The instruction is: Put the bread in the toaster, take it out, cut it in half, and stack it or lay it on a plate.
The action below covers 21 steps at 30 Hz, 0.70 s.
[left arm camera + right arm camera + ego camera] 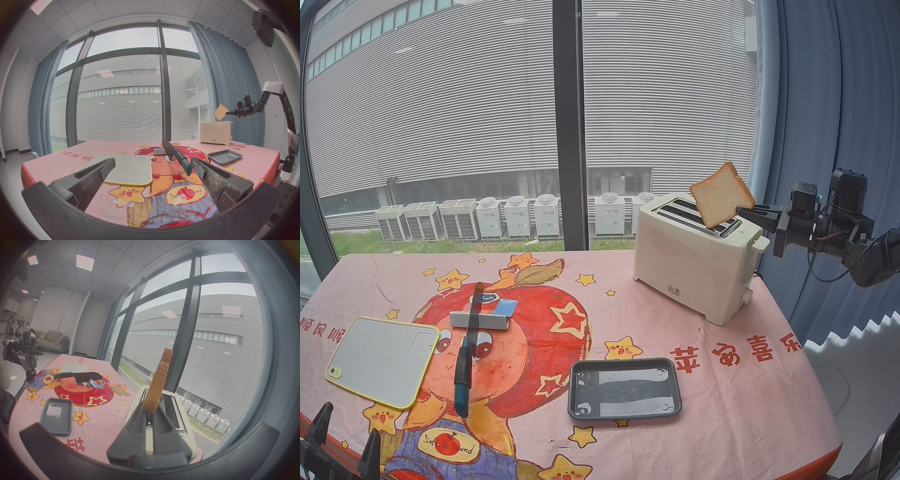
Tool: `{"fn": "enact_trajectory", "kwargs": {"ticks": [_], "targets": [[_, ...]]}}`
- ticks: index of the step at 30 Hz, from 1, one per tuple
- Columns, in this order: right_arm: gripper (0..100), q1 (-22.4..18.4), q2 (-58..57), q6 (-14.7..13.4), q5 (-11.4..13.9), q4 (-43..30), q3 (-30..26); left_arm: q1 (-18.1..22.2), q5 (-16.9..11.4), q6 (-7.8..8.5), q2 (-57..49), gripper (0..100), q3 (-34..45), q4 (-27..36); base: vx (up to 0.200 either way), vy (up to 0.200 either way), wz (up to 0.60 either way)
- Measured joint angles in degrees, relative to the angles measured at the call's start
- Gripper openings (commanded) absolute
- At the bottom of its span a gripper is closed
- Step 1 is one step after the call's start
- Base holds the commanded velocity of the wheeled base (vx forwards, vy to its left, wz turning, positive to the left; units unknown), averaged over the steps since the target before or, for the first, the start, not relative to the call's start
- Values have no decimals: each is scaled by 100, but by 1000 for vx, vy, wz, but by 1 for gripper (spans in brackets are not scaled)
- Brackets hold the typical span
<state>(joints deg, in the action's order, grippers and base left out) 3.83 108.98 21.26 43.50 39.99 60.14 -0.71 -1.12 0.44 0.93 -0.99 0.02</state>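
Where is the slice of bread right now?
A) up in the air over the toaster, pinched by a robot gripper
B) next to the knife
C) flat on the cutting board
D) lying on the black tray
A: the right gripper pinches the bread by one edge, holding it tilted just above the toaster slots.

The right gripper (747, 211), at three o'clock, pinches one corner of the bread (722, 194), which hangs tilted over the slots of the toaster (694, 265) at two o'clock. The dark plate (625, 361) lies at six. At eight, the knife (466, 356) leans on its rest (490, 320) beside the cutting board (381, 359).
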Motion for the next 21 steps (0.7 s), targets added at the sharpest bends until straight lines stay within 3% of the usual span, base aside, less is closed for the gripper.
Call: {"fn": "enact_trajectory", "kwargs": {"ticks": [21], "targets": [[0,-80,279,121,-11,-268,456,0,0,0,0,100,-2,-2,0,0,0]]}}
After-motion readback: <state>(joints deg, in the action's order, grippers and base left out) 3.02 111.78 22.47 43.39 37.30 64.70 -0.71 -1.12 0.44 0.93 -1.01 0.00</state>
